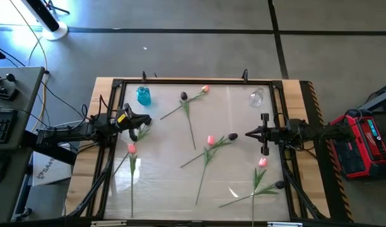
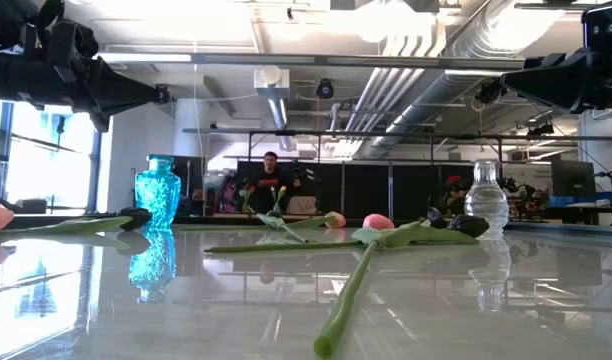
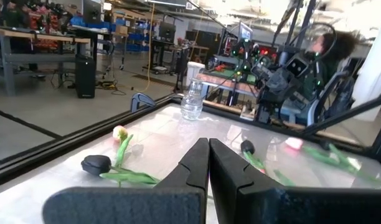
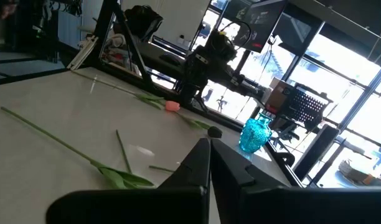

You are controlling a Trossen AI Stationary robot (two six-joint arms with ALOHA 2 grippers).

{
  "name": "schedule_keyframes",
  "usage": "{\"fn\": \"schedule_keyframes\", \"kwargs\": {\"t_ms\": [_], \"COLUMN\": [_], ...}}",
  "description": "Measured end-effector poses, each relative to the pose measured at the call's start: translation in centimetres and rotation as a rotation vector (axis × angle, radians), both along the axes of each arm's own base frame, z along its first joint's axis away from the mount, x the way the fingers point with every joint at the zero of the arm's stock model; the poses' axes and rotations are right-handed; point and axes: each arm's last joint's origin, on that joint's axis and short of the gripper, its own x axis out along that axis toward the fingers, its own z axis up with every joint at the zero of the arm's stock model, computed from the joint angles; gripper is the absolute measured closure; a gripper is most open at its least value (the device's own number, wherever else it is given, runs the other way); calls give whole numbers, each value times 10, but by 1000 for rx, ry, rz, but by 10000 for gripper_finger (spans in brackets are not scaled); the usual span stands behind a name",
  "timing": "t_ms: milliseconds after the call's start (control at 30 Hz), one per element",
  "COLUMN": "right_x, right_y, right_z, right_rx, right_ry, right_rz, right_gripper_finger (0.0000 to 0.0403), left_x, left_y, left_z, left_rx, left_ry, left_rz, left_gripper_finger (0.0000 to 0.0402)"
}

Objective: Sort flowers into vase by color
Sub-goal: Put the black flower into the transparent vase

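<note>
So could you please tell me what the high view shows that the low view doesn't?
Only the high view shows the pink tulip near the table's front right corner. Only the low view shows a person in the room beyond. Both show the two shut grippers, the blue vase, the clear vase and flowers lying on the table.

Glossy table (image 1: 161,189) carries scattered flowers (image 1: 209,148), blue vase (image 1: 143,95), clear vase (image 1: 257,96)
</note>
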Motion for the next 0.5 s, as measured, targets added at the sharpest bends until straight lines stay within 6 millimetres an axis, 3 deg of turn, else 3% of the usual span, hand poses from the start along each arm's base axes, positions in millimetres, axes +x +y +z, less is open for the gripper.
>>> {"fn": "schedule_keyframes", "kwargs": {"t_ms": [400, 500], "right_x": [0, 0], "right_y": [0, 0], "right_z": [0, 0], "right_rx": [0, -85], "right_ry": [0, -5], "right_rz": [0, -8], "right_gripper_finger": [403, 403], "left_x": [0, 0], "left_y": [0, 0], "left_z": [1, 1], "left_rx": [-312, -435], "left_ry": [-132, -180], "left_rz": [-15, -21], "left_gripper_finger": [401, 401]}}
